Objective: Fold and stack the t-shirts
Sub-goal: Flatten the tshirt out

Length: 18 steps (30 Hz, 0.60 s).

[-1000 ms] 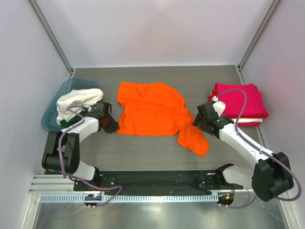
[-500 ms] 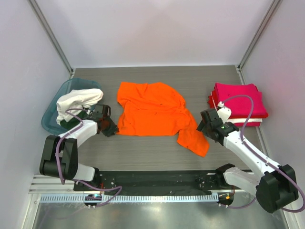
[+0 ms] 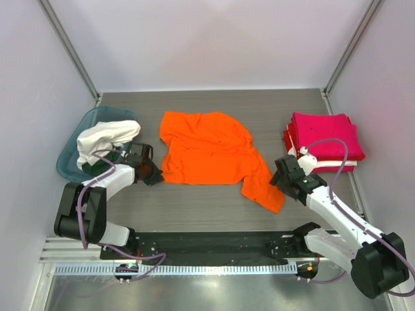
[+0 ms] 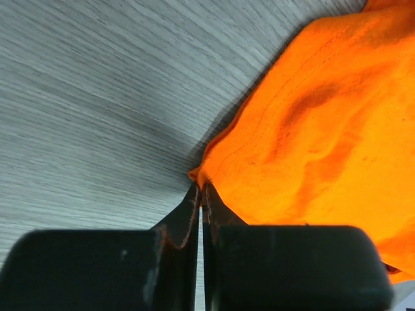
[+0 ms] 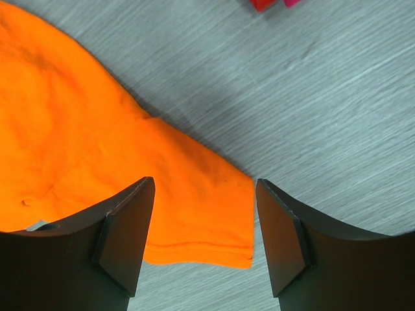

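As left tool (image 4: 201, 194) pinches its corner, right tool (image 5: 203, 184) agape, orange t-shirt (image 3: 207, 149) lies crosswise.

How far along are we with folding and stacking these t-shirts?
Done: a folded magenta-red stack sits at the far right. In hand: the orange shirt lies unfolded mid-table; the left gripper is shut on its left corner, the right gripper hovers open over its right flap. Left: folding and stacking it, then the white shirt piled in the teal tub.

Tub (image 3: 67, 154) interior largely under white shirt (image 3: 107, 136); magenta shirts (image 5: 261, 4) slivers at right-wrist edge.
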Each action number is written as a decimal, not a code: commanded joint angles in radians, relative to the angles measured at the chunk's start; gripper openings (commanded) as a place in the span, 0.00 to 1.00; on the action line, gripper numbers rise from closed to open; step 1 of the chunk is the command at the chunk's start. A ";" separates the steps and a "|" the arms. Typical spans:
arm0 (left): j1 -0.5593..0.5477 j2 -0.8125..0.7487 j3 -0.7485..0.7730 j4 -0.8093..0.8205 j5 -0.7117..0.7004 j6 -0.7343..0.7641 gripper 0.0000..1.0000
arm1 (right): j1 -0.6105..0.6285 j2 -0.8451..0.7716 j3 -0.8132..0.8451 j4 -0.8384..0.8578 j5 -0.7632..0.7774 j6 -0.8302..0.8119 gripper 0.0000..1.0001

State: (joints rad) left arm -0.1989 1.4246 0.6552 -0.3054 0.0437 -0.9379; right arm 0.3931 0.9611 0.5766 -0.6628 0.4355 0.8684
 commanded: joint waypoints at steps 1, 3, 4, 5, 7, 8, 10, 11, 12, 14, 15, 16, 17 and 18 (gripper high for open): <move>-0.005 -0.019 -0.016 -0.021 -0.070 -0.001 0.00 | 0.000 -0.022 -0.024 0.008 -0.026 0.052 0.70; -0.005 -0.053 0.001 -0.066 -0.108 0.005 0.00 | 0.000 -0.012 -0.035 0.005 -0.069 0.070 0.70; -0.004 -0.070 0.030 -0.084 -0.122 0.013 0.00 | 0.000 -0.007 -0.037 0.000 -0.084 0.078 0.69; -0.001 -0.094 0.044 -0.109 -0.151 0.023 0.00 | 0.000 -0.004 -0.043 -0.004 -0.101 0.102 0.69; 0.029 -0.115 0.069 -0.158 -0.145 0.040 0.00 | 0.000 -0.001 -0.046 -0.023 -0.138 0.115 0.66; 0.045 -0.121 0.084 -0.165 -0.130 0.053 0.00 | 0.000 -0.001 -0.050 -0.027 -0.145 0.119 0.66; 0.098 -0.122 0.096 -0.178 -0.078 0.062 0.00 | 0.000 -0.004 -0.052 -0.047 -0.162 0.112 0.65; 0.107 -0.119 0.104 -0.178 -0.073 0.073 0.00 | 0.001 -0.005 -0.049 -0.061 -0.167 0.095 0.65; 0.114 -0.116 0.109 -0.179 -0.079 0.077 0.00 | 0.003 -0.004 -0.047 -0.072 -0.172 0.089 0.65; 0.115 -0.110 0.116 -0.179 -0.085 0.085 0.00 | 0.013 -0.002 -0.040 -0.101 -0.184 0.075 0.64; 0.118 -0.098 0.124 -0.178 -0.094 0.091 0.00 | 0.032 -0.005 -0.035 -0.113 -0.184 0.076 0.64; 0.122 -0.092 0.130 -0.178 -0.097 0.094 0.00 | 0.044 -0.010 -0.032 -0.127 -0.173 0.083 0.64; 0.127 -0.082 0.133 -0.175 -0.097 0.096 0.00 | 0.055 -0.015 -0.027 -0.138 -0.175 0.084 0.64; 0.141 -0.069 0.141 -0.172 -0.094 0.096 0.00 | 0.067 -0.021 -0.027 -0.141 -0.178 0.096 0.63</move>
State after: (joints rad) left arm -0.0803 1.3331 0.7540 -0.4625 -0.0349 -0.8734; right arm 0.4332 0.9562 0.5251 -0.7570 0.2649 0.9482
